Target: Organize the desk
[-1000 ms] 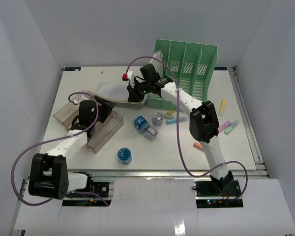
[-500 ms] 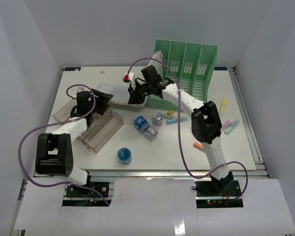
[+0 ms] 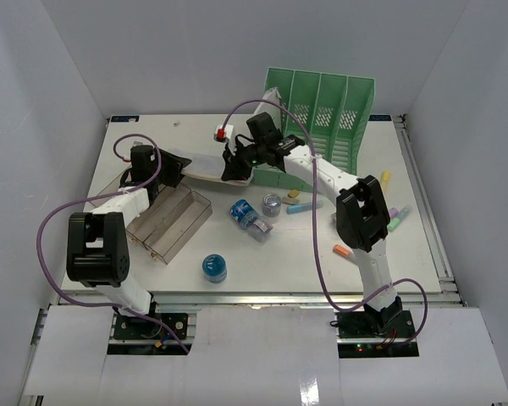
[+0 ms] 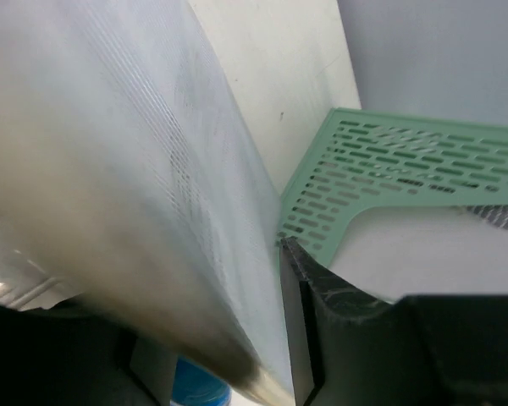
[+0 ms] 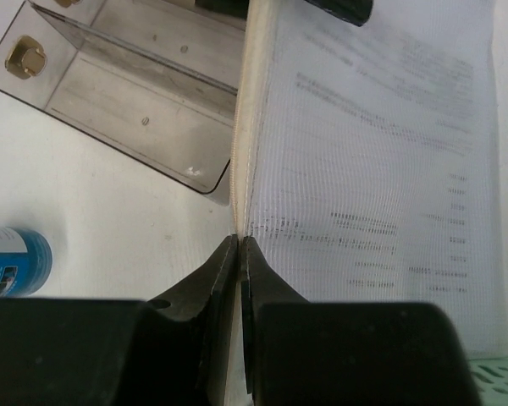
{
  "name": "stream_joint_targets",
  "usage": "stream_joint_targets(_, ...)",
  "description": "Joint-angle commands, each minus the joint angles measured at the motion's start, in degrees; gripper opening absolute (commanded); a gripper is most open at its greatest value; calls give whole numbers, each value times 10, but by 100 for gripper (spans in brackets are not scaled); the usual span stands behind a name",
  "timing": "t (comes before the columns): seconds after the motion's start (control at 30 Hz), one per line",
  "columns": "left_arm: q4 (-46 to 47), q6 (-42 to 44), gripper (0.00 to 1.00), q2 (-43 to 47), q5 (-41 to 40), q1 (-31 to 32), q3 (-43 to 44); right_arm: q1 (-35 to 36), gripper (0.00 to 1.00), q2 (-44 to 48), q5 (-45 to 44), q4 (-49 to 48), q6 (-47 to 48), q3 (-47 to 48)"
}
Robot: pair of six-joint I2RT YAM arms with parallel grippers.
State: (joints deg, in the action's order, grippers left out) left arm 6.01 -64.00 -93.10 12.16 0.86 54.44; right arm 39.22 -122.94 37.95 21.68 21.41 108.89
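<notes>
Pouch (image 3: 205, 166) of white mesh spans the gap between your two arms, over the back left part of the table (image 3: 279, 262).
Your right fingers (image 5: 240, 254) are pressed together on one edge of the pouch, pinching it, and printed sheets show through the mesh. Your left fingers (image 3: 168, 166) are at the opposite end with the pouch running between them, but you cannot tell whether they grip it or only sit around it. The white table lies under everything. On it, a clear stepped tray (image 3: 165, 222) sits at the left, just below the pouch, and a green file rack (image 3: 326, 114) stands at the back, right of the pouch. A blue bottle (image 3: 250, 218) lies on its side near the middle, with a round blue tub (image 3: 213, 267) nearer the front edge. Several markers (image 3: 395, 218) are scattered on the right side.
</notes>
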Motion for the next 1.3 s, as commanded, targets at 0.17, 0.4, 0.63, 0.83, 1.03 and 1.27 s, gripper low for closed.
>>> stream_joint_targets(0.17,20,25,5,-11,56,-5,44,2,13,55,32,-21,7,-43)
stream_joint_targets(0.4,52,127,0,12,112,-6,58,1,49,86,31,-22,20,-70)
stream_joint_targets(0.63,43,286,0,91,113,-7,71,-16,99,158,24,-26,36,-120)
stream_joint_targets(0.83,26,371,0,159,126,-7,97,-51,91,224,32,-31,40,-178)
stream_joint_targets(1.03,10,429,0,215,152,-7,121,-96,90,307,52,-31,47,-247)
stream_joint_targets(1.27,5,443,0,270,194,-1,144,-169,90,395,67,-33,57,-336)
